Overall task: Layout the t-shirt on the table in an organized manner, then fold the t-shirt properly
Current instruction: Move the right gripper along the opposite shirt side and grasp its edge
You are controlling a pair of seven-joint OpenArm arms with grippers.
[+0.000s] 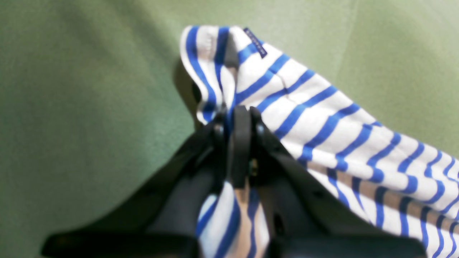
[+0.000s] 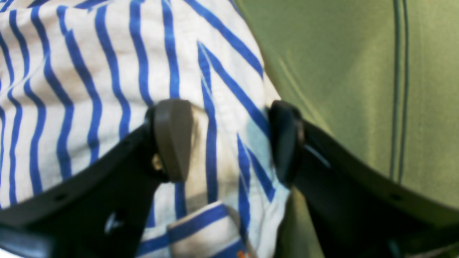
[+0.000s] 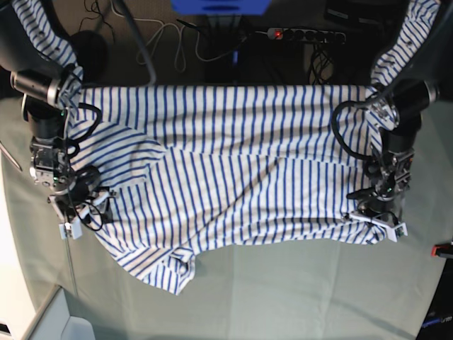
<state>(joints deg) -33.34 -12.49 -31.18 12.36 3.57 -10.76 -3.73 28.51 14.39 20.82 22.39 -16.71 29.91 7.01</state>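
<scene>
Shirt [image 3: 233, 163] lies spread across the table [image 3: 283, 297], soft white knit w/ thin blue stripes, mostly flat but rumpled: diagonal wrinkles through the middle, lower edge wavy, one bunched flap hanging low at base view's lower left. Far edge runs fairly straight along table's back side.

L gripper [image 1: 238, 114]: black plastic fingers pressed together, pinching a fold of shirt [image 1: 322, 125] cloth. Fabric passes between the pads and shows again below them, nearer the cam. Pinched corner stands up in a soft peak above the green surface, small dark blue tag [image 1: 255, 42] sewn at its edge. In base view this gripper [image 3: 375, 212] sits at the shirt's right lower corner.

R gripper [image 2: 226, 139]: fingers spread wide, one grey-brown pad [image 2: 172, 139] and one black pad on either side of a strip of shirt [image 2: 71, 89]. Cloth lies betw. them, loose, not squeezed; can't tell if pads touch it. Stripes here bend in a chevron where the fabric creases. In base view it [image 3: 74, 205] is at the shirt's left side, near the sleeve.

Table cover: pale grey-green cloth, matte, smooth, faint creases. Table [image 1: 71, 107] shows bare beside the lifted corner.

Behind table: dark floor, white cables [image 3: 170, 35], power strip [image 3: 304, 33] w/ red light. Small red clamp [image 3: 442, 249] at table's edge on base view's right.
</scene>
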